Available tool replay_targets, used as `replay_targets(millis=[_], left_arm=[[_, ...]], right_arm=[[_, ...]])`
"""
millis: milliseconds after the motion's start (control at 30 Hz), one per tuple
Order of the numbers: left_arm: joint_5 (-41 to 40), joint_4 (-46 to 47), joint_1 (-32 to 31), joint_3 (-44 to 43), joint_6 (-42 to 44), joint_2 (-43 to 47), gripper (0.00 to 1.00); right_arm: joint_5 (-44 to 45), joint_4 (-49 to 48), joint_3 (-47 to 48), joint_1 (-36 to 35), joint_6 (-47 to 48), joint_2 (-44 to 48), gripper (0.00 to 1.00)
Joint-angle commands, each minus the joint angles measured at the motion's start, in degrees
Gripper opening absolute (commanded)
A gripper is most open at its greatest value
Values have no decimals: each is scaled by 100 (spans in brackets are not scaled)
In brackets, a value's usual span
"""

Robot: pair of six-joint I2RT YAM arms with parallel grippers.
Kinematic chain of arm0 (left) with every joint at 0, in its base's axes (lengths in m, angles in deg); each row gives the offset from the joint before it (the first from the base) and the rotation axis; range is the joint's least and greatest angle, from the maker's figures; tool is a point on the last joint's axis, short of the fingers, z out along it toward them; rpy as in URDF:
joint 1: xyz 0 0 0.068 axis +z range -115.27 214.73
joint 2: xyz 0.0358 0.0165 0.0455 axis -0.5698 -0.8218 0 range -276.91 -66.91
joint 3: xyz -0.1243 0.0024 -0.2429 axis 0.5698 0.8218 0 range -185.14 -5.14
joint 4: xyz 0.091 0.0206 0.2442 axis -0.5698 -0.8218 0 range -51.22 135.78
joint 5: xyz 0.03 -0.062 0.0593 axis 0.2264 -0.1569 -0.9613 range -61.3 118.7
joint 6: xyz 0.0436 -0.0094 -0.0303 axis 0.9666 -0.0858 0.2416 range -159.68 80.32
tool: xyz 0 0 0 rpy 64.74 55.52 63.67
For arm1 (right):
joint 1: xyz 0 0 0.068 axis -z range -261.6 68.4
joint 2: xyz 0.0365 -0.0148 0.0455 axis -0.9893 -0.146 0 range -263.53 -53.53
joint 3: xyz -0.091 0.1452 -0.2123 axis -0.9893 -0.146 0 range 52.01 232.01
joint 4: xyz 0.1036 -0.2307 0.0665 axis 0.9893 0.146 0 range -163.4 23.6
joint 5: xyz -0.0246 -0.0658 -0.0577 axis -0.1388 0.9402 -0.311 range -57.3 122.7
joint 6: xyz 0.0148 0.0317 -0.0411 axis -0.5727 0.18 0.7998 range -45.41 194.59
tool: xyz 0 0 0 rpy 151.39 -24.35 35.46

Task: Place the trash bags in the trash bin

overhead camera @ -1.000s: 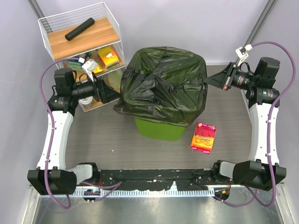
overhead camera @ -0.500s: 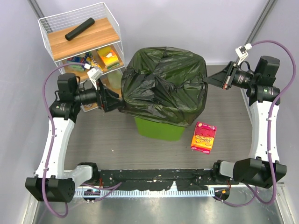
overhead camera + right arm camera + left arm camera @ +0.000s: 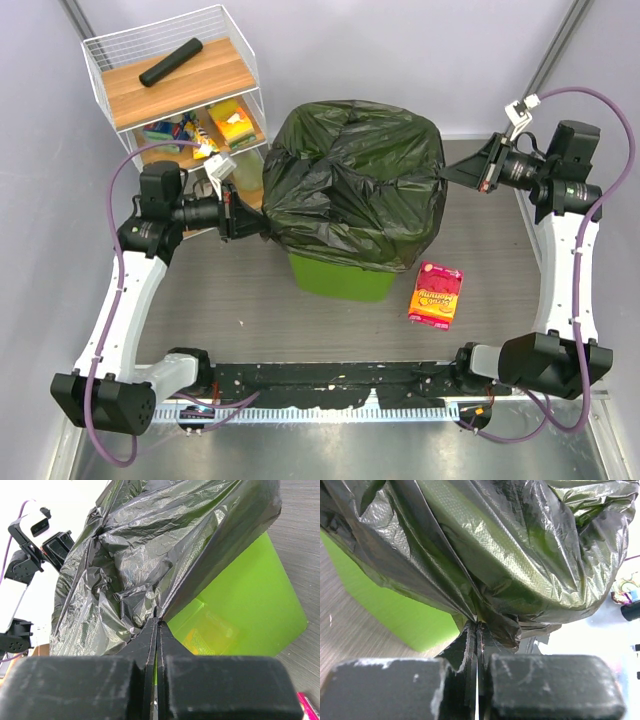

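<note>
A glossy black trash bag [image 3: 350,180] is draped over the top of the lime-green trash bin [image 3: 340,278] in the middle of the table, hiding its rim. My left gripper [image 3: 258,222] is shut on the bag's left edge; the left wrist view shows a fold of the bag [image 3: 520,555] pinched at the left gripper [image 3: 477,627], with the bin [image 3: 385,610] beyond. My right gripper [image 3: 441,175] is shut on the bag's right edge. In the right wrist view the bag [image 3: 140,555] runs into the closed right gripper [image 3: 156,622] beside the bin wall [image 3: 240,615].
A white wire shelf [image 3: 105,50] stands at the back left, with a rolled black cylinder [image 3: 170,62] on its wooden top and small items below. A red-orange Scrub Mommy sponge box lies on the table right of the bin.
My left arm has moved right to the bag, and its gripper has gone from open to shut on the bag's left edge. The right arm has stayed put.
</note>
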Motion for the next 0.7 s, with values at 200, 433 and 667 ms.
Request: replay_targets(millis=[200,433,667], left_arm=[[-289,-34,-9,97,131,51,0],[-597,53,-27,290,184,51,0],[-948,378,-123,615,149,60,0]], right_arm=[[-414,191,155,396,432,-13,1],[-63,1306,226,431,1756,-154,1],[280,1730,-134,431,2550,-216,1]])
